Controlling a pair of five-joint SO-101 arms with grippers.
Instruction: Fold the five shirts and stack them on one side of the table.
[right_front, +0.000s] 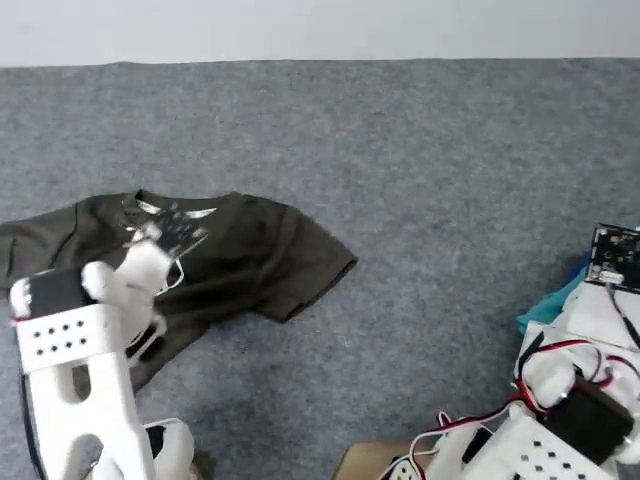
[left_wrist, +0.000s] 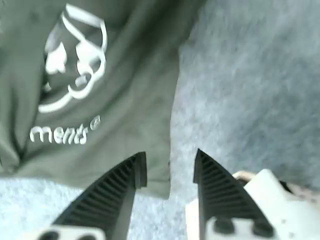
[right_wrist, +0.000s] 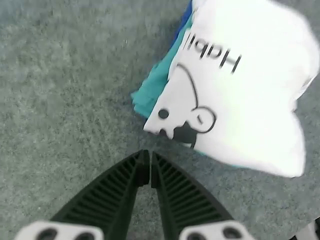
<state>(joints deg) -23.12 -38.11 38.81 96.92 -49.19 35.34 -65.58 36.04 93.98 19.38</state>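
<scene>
At bench (right_front: 450, 150) left, dark shirt (right_front: 250, 250) is lying part-spread; L arm (right_front: 80, 340) is hovering over its hem w/ jaws apart. R arm (right_front: 560, 420), jaws together, is sitting by stack (right_wrist: 250, 100) at right. Fold prob. just starting; next move is calling for pinching hem & carrying it across.

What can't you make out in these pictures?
- High view: the dark green shirt's lower left part, hidden behind the left arm and cut by the edge.
- High view: the teal shirt, mostly behind the right arm.
- Right wrist view: how many shirts lie under the white shirt; it covers them.
</scene>
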